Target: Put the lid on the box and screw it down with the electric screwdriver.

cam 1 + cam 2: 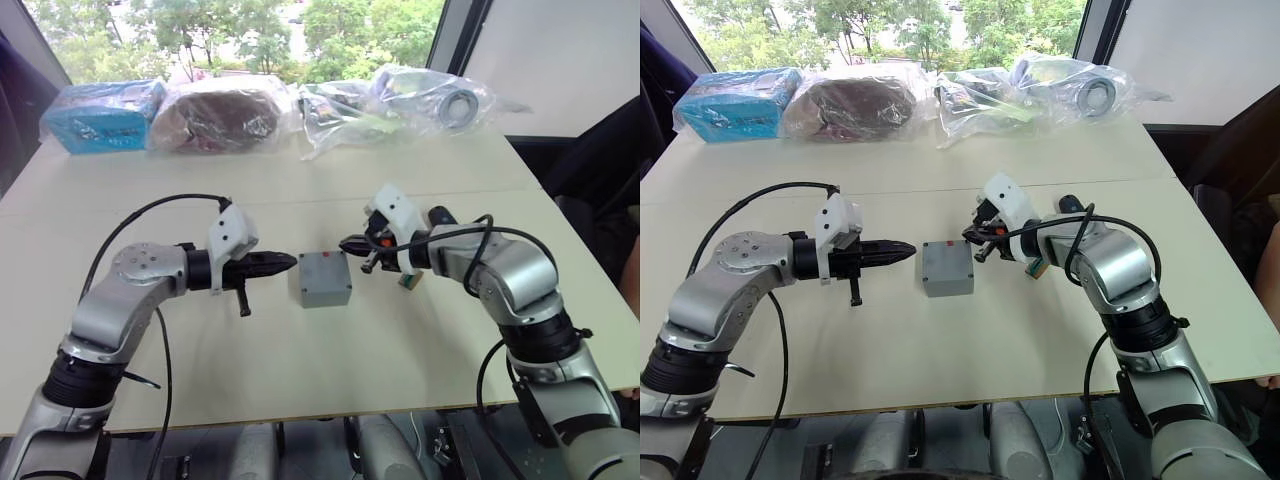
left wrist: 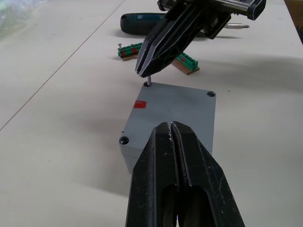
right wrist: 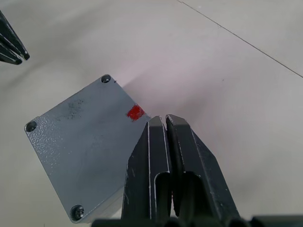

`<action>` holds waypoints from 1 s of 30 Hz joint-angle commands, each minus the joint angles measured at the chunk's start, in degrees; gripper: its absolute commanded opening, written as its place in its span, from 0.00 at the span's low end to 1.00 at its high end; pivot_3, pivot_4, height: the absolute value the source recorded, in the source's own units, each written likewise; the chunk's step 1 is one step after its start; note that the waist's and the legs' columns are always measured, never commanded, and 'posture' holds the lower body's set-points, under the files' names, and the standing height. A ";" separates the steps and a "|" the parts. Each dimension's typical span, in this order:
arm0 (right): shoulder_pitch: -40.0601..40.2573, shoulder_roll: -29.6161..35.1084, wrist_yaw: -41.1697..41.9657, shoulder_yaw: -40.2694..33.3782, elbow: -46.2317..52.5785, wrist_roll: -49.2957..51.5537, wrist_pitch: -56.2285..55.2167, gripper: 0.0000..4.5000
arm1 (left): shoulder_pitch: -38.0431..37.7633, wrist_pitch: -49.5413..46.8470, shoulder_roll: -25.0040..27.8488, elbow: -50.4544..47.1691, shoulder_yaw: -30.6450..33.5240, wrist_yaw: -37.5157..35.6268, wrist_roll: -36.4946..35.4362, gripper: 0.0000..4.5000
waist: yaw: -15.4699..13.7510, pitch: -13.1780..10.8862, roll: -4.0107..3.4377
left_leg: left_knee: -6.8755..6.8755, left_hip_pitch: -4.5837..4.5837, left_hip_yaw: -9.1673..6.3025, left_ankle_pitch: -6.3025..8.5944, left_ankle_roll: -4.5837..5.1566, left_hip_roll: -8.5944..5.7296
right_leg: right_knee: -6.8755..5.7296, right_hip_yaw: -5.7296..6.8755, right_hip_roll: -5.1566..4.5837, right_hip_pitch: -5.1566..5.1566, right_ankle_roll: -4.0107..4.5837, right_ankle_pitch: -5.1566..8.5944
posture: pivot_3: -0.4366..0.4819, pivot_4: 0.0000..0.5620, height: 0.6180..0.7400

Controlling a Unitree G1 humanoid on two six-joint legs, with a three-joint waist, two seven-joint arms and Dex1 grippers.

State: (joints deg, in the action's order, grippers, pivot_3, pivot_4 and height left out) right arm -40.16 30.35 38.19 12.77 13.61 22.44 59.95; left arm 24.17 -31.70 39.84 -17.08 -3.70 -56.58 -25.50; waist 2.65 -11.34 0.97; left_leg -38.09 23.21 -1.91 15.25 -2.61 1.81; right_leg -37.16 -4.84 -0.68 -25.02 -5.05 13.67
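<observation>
box: grey box (image 1: pixel 325 279) sits mid-counter between the two arms, square to neither, lid side up
lid: lid (image 2: pixel 177 106) lies flat on the box, edges flush; red mark (image 2: pixel 139 104) near one edge of the top face; screw heads visible in at least three corners
fourth corner: a small screw (image 2: pixel 148 83) stands upright in the corner hole, head proud of the lid, right under the right jaw tips
left gripper: left gripper (image 1: pixel 285 263) is level with the box, just beside its left side, not touching; jaws pressed together, empty
right gripper: right gripper (image 2: pixel 150 66) is angled down over the far corner of the lid; jaws closed to a point; tips sit at the top of the screw, can't tell if they pinch it or just touch it
electric screwdriver: electric screwdriver (image 2: pixel 142 22) lies on its side on the counter beyond the box, behind the right gripper, metal bit (image 2: pixel 238 26) sticking out past the gripper body; nobody holding it
green pieces: green terminal strips with red bits (image 2: pixel 130 50) lie on the counter between box and screwdriver, one partly under the right gripper
counter: pale counter (image 1: pixel 200 370), seam line running across it
far edge: clear plastic bags (image 1: pixel 400 100) of parts plus a blue pack (image 1: pixel 100 115) lined up by the window, well apart from the work area
</observation>
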 commanded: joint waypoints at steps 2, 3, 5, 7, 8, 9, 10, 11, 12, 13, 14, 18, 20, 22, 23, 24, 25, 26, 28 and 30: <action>0.06 0.55 0.73 0.20 -0.01 -0.94 -2.09 0.00 | -0.17 1.03 0.09 -1.95 0.25 0.28 0.10 0.00 | -0.02 0.00 0.00 | 0.00 0.00 0.00 0.00 0.00 0.00 | 0.00 0.00 0.00 0.00 0.00 0.00 | 0.48 0.27 1.00; -0.05 0.52 0.86 0.33 -0.33 -1.16 -2.34 0.00 | -0.15 1.02 0.11 -1.92 0.25 0.32 0.11 0.00 | -0.02 0.00 0.00 | 0.00 0.00 0.00 0.00 0.00 0.00 | 0.00 0.00 0.00 0.00 0.00 0.00 | 0.48 0.27 1.00; -0.17 0.46 1.13 0.70 -0.98 -1.69 -2.94 0.00 | -0.14 0.99 0.11 -1.93 0.24 0.40 0.08 0.00 | -0.01 0.00 0.00 | 0.00 0.00 0.00 0.00 0.00 0.00 | 0.00 0.00 0.00 0.00 0.00 0.00 | 0.48 0.27 1.00; -0.17 0.51 1.43 1.31 -1.71 -2.38 -3.65 0.00 | -0.15 0.99 0.09 -1.96 0.22 0.44 0.06 0.00 | -0.01 0.00 0.00 | 0.00 0.00 0.00 0.00 0.00 0.00 | 0.00 0.00 0.00 0.00 0.00 0.00 | 0.48 0.27 1.00; -0.07 0.57 1.57 1.83 -2.15 -2.87 -4.14 0.00 | -0.16 0.99 0.08 -1.96 0.21 0.45 0.05 0.00 | -0.01 0.00 0.00 | 0.00 0.00 0.00 0.00 0.00 0.00 | 0.00 0.00 0.00 0.00 0.00 0.00 | 0.48 0.27 1.00; 0.03 0.63 1.73 2.29 -2.58 -3.19 -4.22 0.00 | -0.16 1.01 0.07 -1.94 0.19 0.45 0.06 0.00 | -0.01 0.00 0.00 | 0.00 0.00 0.00 0.00 0.00 0.00 | 0.00 0.00 0.00 0.00 0.00 0.00 | 0.48 0.27 1.00; 0.25 0.75 2.00 2.85 -3.07 -3.61 -4.68 0.00 | -0.17 1.02 0.06 -1.94 0.20 0.47 0.07 0.00 | -0.01 0.00 0.00 | 0.00 0.00 0.00 0.00 0.00 0.00 | 0.00 0.00 0.00 0.00 0.00 0.00 | 0.48 0.27 1.00; 0.41 0.81 2.23 3.20 -3.41 -3.95 -5.02 0.00 | -0.17 1.03 0.06 -1.94 0.20 0.48 0.07 0.00 | -0.01 0.00 0.00 | 0.00 0.00 0.00 0.00 0.00 0.00 | 0.00 0.00 0.00 0.00 0.00 0.00 | 0.48 0.27 1.00; 0.51 0.82 2.43 3.35 -3.59 -4.19 -5.27 0.00 | -0.17 1.03 0.06 -1.94 0.20 0.49 0.07 0.00 | 0.00 0.00 0.01 | 0.00 -0.01 0.00 0.00 0.00 0.00 | 0.00 0.00 0.00 0.00 0.00 0.00 | 0.48 0.27 1.00; 0.65 0.79 2.69 3.44 -3.71 -4.36 -5.82 0.00 | -0.17 1.02 0.06 -1.94 0.21 0.50 0.06 0.00 | 0.00 0.00 0.01 | 0.00 -0.01 0.00 0.00 0.00 0.00 | 0.00 0.00 0.00 0.01 0.00 0.00 | 0.48 0.27 1.00; 0.73 0.73 2.93 3.44 -3.79 -4.51 -6.21 0.00 | -0.17 1.02 0.06 -1.95 0.21 0.51 0.06 0.00 | 0.00 0.00 0.01 | 0.00 -0.01 0.00 0.00 0.00 0.00 | 0.00 0.00 0.00 0.01 0.00 0.00 | 0.48 0.27 1.00; 1.34 1.41 4.58 2.59 -3.87 -4.08 -6.62 0.27 | -0.14 0.73 -0.07 -2.28 0.27 0.86 -0.06 0.00 | -0.01 0.00 0.01 | 0.00 -0.02 0.00 0.00 0.00 0.00 | 0.00 0.00 0.00 0.01 0.00 0.00 | 0.48 0.27 1.00; 0.63 3.50 5.37 0.04 -2.75 -3.48 -5.95 0.44 | -0.12 0.72 -0.32 -2.48 0.17 1.07 -0.13 0.00 | -0.04 0.00 0.01 | 0.00 -0.01 0.00 0.00 0.00 0.00 | 0.00 0.00 0.00 0.01 0.00 0.00 | 0.48 0.27 1.00; -0.85 6.26 6.30 -3.48 -1.71 -1.91 -4.07 0.64 | -0.11 0.67 -0.72 -2.70 0.18 1.22 -0.36 0.00 | -0.22 0.00 0.01 | 0.00 -0.01 0.00 0.00 0.00 0.00 | 0.01 0.00 -0.01 0.03 0.00 0.00 | 0.48 0.27 1.00; -1.75 8.22 7.18 -5.24 -1.06 -0.95 -2.91 0.73 | -0.07 0.69 -0.89 -2.83 0.14 1.23 -0.42 0.00 | -0.24 0.00 0.01 | -0.01 0.01 0.00 0.00 0.00 -0.02 | 0.02 0.00 -0.02 0.03 0.01 0.00 | 0.48 0.27 1.00; -2.78 10.29 8.17 -7.02 -0.68 0.07 -1.55 0.82 | 0.09 0.73 -1.11 -2.93 0.07 1.21 -0.53 0.00 | -0.25 -0.01 -0.01 | -0.01 0.02 0.00 0.00 0.00 -0.02 | 0.03 0.00 -0.03 0.02 0.01 0.00 | 0.48 0.27 1.00; -3.75 12.10 8.91 -8.33 -0.64 0.90 -0.25 0.82 | 0.34 0.69 -1.35 -2.97 0.05 1.24 -0.67 0.00 | -0.23 -0.01 -0.01 | -0.03 0.03 0.01 0.00 0.00 -0.03 | 0.04 -0.01 -0.05 0.02 0.01 0.00 | 0.48 0.27 1.00; -4.62 13.79 9.47 -9.21 -0.92 1.45 0.94 0.82 | 0.61 0.67 -1.62 -2.98 0.05 1.29 -0.80 0.00 | -0.17 -0.01 -0.01 | -0.03 0.04 0.02 0.00 0.00 -0.04 | 0.05 -0.01 -0.05 0.02 0.01 0.00 | 0.48 0.27 1.00; -6.05 16.61 9.96 -9.57 -1.94 1.69 3.42 0.82 | 0.98 0.61 -2.06 -2.98 0.12 1.32 -1.01 0.00 | 0.02 -0.01 0.00 | -0.03 0.02 0.02 0.00 0.00 -0.03 | 0.05 -0.01 -0.04 0.01 0.01 0.00 | 0.48 0.27 1.00; -8.46 19.93 10.16 -8.91 -4.80 1.03 7.30 0.82 | 1.47 0.51 -2.65 -3.00 0.04 1.25 -1.32 0.00 | 0.05 -0.01 0.00 | 0.01 -0.02 0.01 0.00 0.00 0.01 | 0.03 0.00 0.01 0.01 0.01 0.00 | 0.48 0.27 1.00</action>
State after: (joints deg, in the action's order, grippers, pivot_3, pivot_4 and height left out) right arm -46.27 48.15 47.79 4.09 9.80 23.25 63.80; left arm 24.62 -31.78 37.35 -18.18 -3.83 -55.17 -25.79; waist 2.70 -11.35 0.96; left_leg -38.06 23.16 -1.92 15.25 -2.60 1.82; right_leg -37.15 -4.84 -0.66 -25.01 -5.04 13.68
